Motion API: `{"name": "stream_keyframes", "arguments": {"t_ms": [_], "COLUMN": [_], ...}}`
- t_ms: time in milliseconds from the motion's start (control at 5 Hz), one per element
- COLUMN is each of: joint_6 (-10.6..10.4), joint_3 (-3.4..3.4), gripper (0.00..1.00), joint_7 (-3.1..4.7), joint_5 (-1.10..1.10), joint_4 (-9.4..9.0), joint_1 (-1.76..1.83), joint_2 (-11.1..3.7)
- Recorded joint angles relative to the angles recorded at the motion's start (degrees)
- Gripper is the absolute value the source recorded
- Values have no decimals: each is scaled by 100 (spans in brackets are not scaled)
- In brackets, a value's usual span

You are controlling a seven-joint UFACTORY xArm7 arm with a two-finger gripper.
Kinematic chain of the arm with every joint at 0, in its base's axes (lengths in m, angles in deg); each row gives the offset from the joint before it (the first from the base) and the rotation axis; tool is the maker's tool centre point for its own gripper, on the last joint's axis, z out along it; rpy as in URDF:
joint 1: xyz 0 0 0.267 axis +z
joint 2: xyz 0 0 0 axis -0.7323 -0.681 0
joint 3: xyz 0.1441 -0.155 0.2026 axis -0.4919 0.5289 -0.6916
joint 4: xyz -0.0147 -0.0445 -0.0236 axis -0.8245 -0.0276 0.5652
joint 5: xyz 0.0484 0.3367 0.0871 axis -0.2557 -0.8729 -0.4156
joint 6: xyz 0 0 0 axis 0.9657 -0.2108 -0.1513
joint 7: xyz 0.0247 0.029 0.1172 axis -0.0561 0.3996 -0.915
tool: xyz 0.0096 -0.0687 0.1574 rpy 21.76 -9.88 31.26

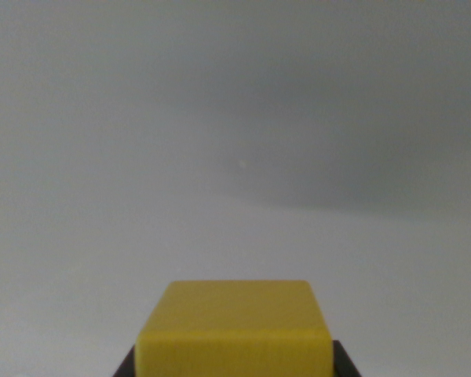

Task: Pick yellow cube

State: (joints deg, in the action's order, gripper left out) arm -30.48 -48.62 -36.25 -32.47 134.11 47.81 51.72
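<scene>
My pincer [234, 369] sits clamped on the yellow cube [234, 330], its dark fingers [125, 367] flanking it; the grasp looks done, and whether it is lifted yet is unclear

A plain pale grey surface [141, 157], softly shadowed at upper right.

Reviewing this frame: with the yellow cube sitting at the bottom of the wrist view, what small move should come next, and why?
Probably close, or confirm the grip, then lift slightly. The yellow cube sits centred at the bottom edge with dark gripper parts flanking its lower corners on both sides. Whether they already press it cannot be told here.
</scene>
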Motion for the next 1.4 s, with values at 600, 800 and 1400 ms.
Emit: {"name": "stream_keyframes", "arguments": {"t_ms": [600,800,1400], "joint_6": [260,535,802], "joint_3": [0,0,0], "gripper": [100,100,100], "joint_7": [-21,-43,-65], "joint_5": [18,36,54], "joint_4": [145,299,448], "joint_1": [-1,-2,-4], "joint_2": [115,237,356]}}
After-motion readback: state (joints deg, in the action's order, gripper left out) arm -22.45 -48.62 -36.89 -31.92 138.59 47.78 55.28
